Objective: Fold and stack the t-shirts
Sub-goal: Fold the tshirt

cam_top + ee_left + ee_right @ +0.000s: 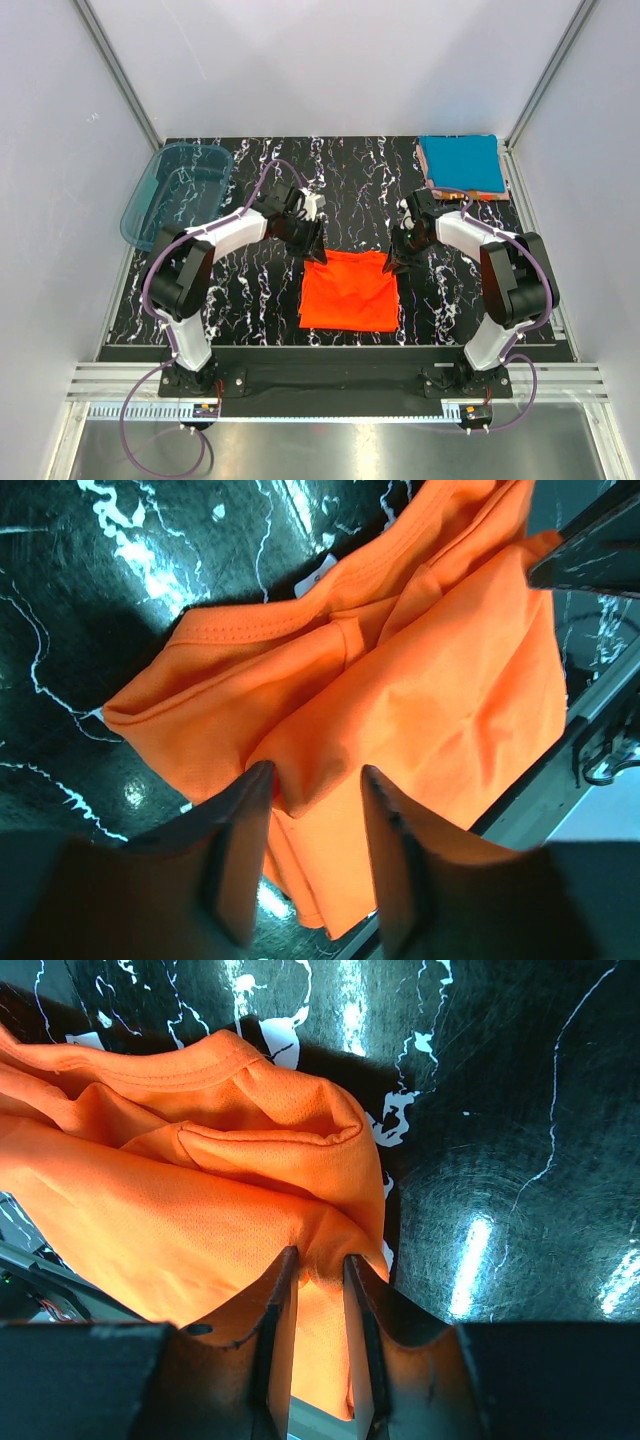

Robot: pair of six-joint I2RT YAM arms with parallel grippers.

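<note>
The bright orange-red cloth t-shirt (348, 292) lies mid-fold by the black marbled table (250, 295)'s near edge, right gripper (320, 1260) pinching one far corner, left gripper (317, 772) half-open astride the other, hold uncertain; next, both must clamp and lift together

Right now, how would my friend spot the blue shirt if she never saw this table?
Find the far right corner of the black marbled table. A teal blue t-shirt lies there, folded square, atop a stack with pinkish-orange edges. Unlike the see-through teal tub at far left, it is flat cloth, and the orange-red t-shirt lies mid-table.
</note>
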